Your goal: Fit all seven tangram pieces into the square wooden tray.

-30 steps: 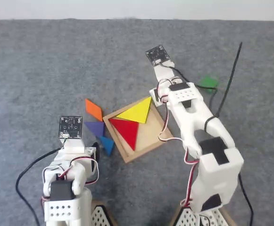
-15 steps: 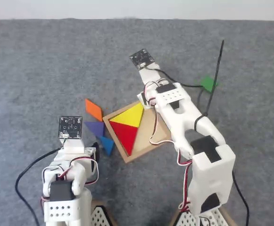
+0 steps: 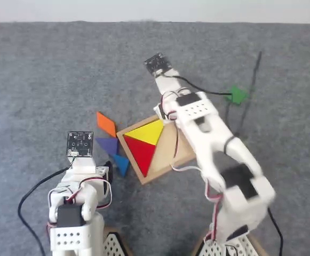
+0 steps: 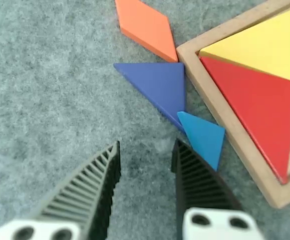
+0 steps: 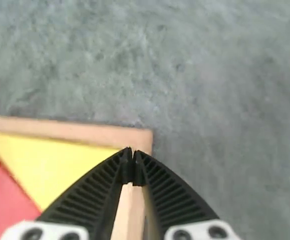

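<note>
The square wooden tray (image 3: 162, 173) holds a yellow triangle (image 3: 147, 132) and a red triangle (image 3: 141, 150), set edge to edge on its left side. My right gripper (image 5: 130, 156) is shut with nothing in it, its tip over the tray's far corner (image 5: 135, 137) beside the yellow triangle (image 5: 50, 162). My left gripper (image 4: 145, 150) is open above the mat, just short of the small blue triangle (image 4: 202, 137). A purple triangle (image 4: 157, 87) and an orange parallelogram (image 4: 147, 27) lie beyond it, outside the tray rim (image 4: 224, 125). A green piece (image 3: 237, 95) lies far right.
Grey carpet-like mat covers the table. The right half of the tray floor (image 3: 172, 145) is bare wood. A black cable (image 3: 245, 96) runs past the green piece. The left arm's base (image 3: 72, 224) stands at the near edge.
The right arm swung left and the yellow triangle slid with it deeper into the tray, against the red one. The left arm has kept still.
</note>
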You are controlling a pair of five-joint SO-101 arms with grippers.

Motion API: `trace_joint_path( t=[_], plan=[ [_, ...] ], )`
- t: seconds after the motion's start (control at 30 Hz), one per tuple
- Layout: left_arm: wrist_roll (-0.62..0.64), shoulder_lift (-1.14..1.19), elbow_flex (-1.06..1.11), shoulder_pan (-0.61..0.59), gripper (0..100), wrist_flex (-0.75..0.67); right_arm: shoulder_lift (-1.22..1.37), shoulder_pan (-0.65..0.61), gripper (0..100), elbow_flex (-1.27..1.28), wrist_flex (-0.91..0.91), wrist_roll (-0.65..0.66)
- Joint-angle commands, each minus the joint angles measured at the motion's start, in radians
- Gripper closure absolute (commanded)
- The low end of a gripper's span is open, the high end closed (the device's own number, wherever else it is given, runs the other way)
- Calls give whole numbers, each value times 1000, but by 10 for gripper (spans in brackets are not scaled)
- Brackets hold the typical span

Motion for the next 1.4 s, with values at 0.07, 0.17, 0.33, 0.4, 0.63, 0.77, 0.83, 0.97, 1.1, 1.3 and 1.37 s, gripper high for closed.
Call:
trace_joint_path(
  t=[0.07,0.17,0.33,0.4,0.63,0.77,0.83,0.97,1.1,1.3,1.37],
  plan=[
    [-2,-23,-15,3,836,3,-392,147,992,203,73,12],
    [-2,-23,-15,3,836,3,-516,254,992,318,79,14],
    [-2,-23,-15,3,836,3,-533,351,992,382,130,15],
    [-2,-23,-15,3,836,3,-496,354,992,384,131,14],
    [-2,-23,-15,3,836,3,-355,344,992,365,64,12],
    [-2,-23,-15,3,836,3,-280,321,992,354,53,12],
    [-2,-23,-15,3,836,3,-260,315,992,354,54,12],
    [-2,-23,-15,3,836,3,-288,334,992,362,93,3],
    [-2,-23,-15,3,836,3,-372,331,992,434,90,2],
    [-2,-23,-15,3,836,3,-530,375,992,554,85,14],
    [-2,-23,-15,3,836,3,-587,418,992,603,87,28]
  ],
)
